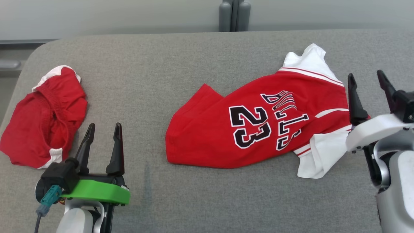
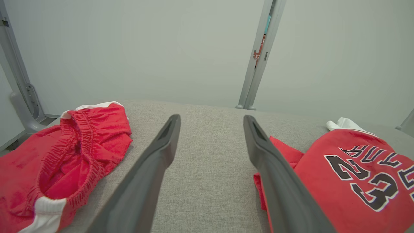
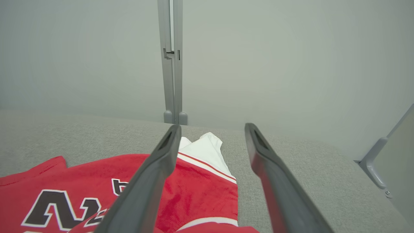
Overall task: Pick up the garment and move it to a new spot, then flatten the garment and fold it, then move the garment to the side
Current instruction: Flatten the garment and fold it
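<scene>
The garment, a red jersey with white sleeves and the number 23, lies spread on the grey fabric surface at the right; its left hem is slightly folded. It shows too in the left wrist view and the right wrist view. My right gripper stands open just beyond the jersey's right edge, holding nothing; in its own view the far white sleeve lies ahead of the gripper. My left gripper is open and empty at the lower left, between the jersey and red shorts.
The crumpled red shorts with white trim lie near the surface's left edge. Bare grey fabric stretches between the two garments and along the back. A grey post stands behind the far edge, against a pale wall.
</scene>
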Robot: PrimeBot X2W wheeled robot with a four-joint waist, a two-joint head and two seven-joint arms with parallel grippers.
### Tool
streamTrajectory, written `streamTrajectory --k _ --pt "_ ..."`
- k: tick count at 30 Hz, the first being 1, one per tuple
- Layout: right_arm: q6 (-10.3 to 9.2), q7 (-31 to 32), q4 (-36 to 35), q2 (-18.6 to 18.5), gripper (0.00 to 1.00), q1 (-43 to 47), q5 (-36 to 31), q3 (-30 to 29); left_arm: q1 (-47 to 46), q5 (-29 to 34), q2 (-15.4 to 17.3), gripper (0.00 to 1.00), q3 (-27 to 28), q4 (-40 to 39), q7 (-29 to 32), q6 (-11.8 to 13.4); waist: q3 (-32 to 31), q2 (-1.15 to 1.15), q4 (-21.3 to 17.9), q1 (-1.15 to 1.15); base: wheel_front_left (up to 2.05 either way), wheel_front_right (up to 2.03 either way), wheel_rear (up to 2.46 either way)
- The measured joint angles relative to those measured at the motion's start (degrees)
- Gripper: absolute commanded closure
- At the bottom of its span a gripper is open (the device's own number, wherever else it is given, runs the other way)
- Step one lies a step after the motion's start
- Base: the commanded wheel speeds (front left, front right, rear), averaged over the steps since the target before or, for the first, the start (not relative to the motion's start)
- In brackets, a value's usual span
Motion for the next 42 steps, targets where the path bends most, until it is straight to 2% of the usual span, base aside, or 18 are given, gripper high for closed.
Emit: streamTrajectory --k 8,14,20,30,35,42 --pt "0.0 -4.2 -2.4 2.6 0.0 8.3 2.6 3.4 1.0 0.4 -0.5 0.0 0.7 0.4 0.0 0.0 -3.1 0.0 -1.1 0.0 0.0 0.0 0.0" --pt "0.0 2.3 0.8 4.3 0.0 12.7 2.8 4.7 3.0 0.5 -1.1 0.0 1.5 0.2 0.0 0.0 -4.4 0.0 -1.3 0.0 0.0 0.0 0.0" --pt "0.0 7.3 4.6 5.0 0.0 11.0 0.5 3.4 3.2 0.8 -1.5 0.0 1.0 0.0 0.0 0.0 -3.4 0.0 -1.2 0.0 0.0 0.0 0.0" --pt "0.0 12.5 13.5 6.0 0.0 3.6 -3.7 5.3 1.3 0.7 -1.4 0.0 -0.2 0.3 0.0 0.0 -0.3 0.0 -0.3 0.0 0.0 0.0 0.0" --pt "0.0 12.7 16.2 6.9 0.0 2.0 -7.1 3.3 0.6 0.3 -1.5 0.0 -0.8 0.5 0.0 0.0 0.6 0.0 0.3 0.0 0.0 0.0 0.0" --pt "0.0 11.4 15.4 7.8 0.0 3.2 -8.7 -0.1 0.5 0.2 -1.5 0.0 -0.5 0.6 0.0 0.0 0.8 0.0 0.5 0.0 0.0 0.0 0.0"
